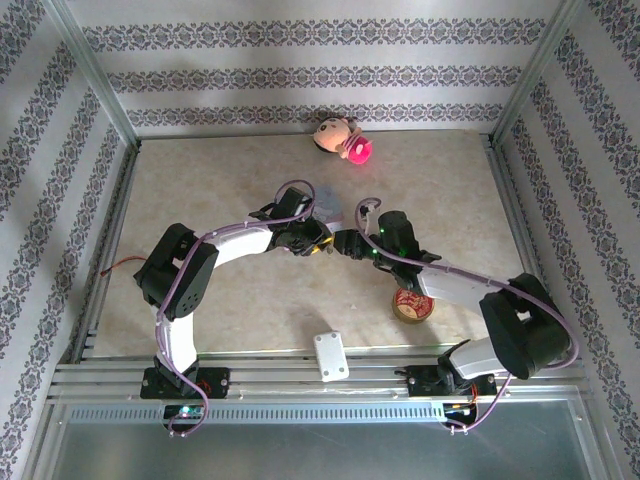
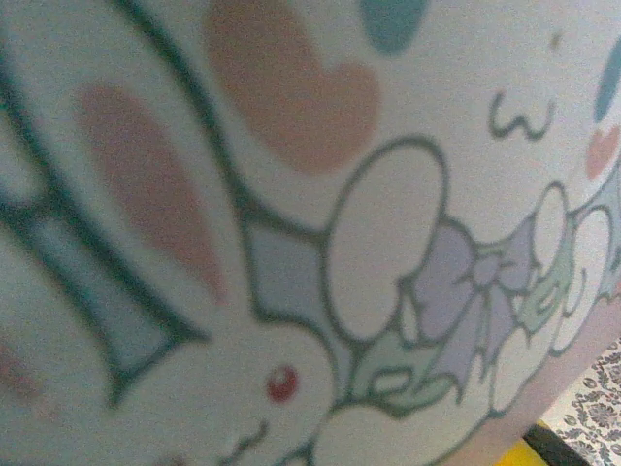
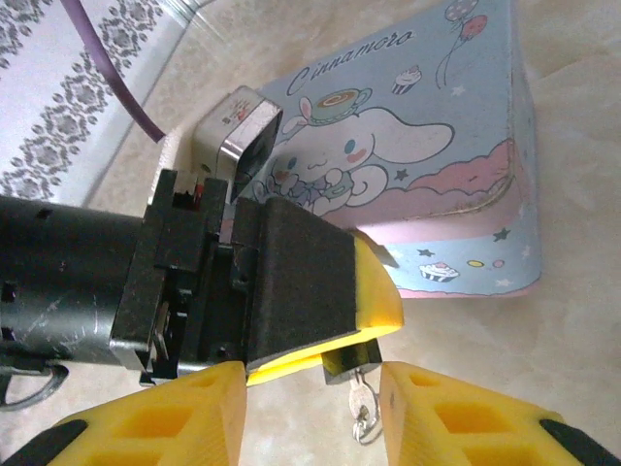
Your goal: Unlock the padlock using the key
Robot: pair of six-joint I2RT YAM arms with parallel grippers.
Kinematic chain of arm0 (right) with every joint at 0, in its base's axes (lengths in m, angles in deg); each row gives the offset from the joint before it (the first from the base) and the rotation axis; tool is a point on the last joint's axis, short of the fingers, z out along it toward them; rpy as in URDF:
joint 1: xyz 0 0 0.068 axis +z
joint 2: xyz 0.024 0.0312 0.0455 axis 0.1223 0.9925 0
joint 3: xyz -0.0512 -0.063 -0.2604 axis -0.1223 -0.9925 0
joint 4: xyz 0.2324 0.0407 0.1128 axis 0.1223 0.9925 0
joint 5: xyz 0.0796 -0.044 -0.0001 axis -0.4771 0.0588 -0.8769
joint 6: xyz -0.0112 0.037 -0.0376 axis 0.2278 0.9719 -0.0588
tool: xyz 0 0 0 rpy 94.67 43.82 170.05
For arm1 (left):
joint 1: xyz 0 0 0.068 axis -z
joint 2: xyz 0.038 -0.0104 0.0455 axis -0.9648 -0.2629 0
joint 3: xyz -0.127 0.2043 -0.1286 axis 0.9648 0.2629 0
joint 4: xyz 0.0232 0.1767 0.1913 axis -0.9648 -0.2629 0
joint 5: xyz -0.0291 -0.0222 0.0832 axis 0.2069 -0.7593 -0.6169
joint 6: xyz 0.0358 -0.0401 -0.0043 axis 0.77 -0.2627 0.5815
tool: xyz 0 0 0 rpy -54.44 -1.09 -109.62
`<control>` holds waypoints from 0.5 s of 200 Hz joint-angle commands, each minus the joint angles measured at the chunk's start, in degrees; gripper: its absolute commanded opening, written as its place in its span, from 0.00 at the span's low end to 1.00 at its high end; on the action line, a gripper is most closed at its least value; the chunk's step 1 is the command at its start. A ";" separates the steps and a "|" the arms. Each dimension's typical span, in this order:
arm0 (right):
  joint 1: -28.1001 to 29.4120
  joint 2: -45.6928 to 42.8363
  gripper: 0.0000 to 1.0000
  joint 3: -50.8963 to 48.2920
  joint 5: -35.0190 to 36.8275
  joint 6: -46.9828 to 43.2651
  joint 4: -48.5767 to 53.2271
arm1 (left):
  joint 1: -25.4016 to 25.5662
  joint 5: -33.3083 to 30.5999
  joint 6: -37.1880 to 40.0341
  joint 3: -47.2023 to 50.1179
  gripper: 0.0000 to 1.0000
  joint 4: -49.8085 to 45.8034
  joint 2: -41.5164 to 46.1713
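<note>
Padlock (image 3: 342, 367) clamped in left hand (image 1: 318, 244) with key (image 3: 361, 400) hanging clear, right hand (image 3: 315, 413) spread apart astride key, likely poised to grip and turn.

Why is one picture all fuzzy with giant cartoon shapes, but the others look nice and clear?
In the left wrist view the pale-blue tin sits too near the lens, so its drawings blur; in the right wrist view the same tin's print and the padlock look sharp; in the top external view the toy glows bright pink at one spot.
</note>
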 commanded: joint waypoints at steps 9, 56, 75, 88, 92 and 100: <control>0.00 -0.48 0.38 -2.16 3.81 -1.32 2.14 | 0.58 3.30 -1.35 0.83 0.00 -0.97 1.46; 0.46 6.47 0.30 -3.94 -4.52 6.86 -9.74 | 0.58 4.25 -1.51 1.26 0.00 -0.79 1.27; 0.78 8.50 0.29 -3.94 -5.80 8.55 -12.77 | 0.59 4.34 -1.60 1.58 0.00 -0.62 1.20; 0.89 9.65 0.29 -3.72 -6.40 9.22 -13.98 | 0.59 4.43 -1.64 1.73 0.00 -0.42 1.13; 0.96 10.00 0.29 -3.66 -6.45 9.40 -14.25 | 0.58 4.42 -1.69 1.72 0.00 -0.28 1.20; 1.02 10.45 0.29 -3.67 -6.61 9.68 -14.86 | 0.58 4.42 -1.74 1.76 0.00 -0.20 1.21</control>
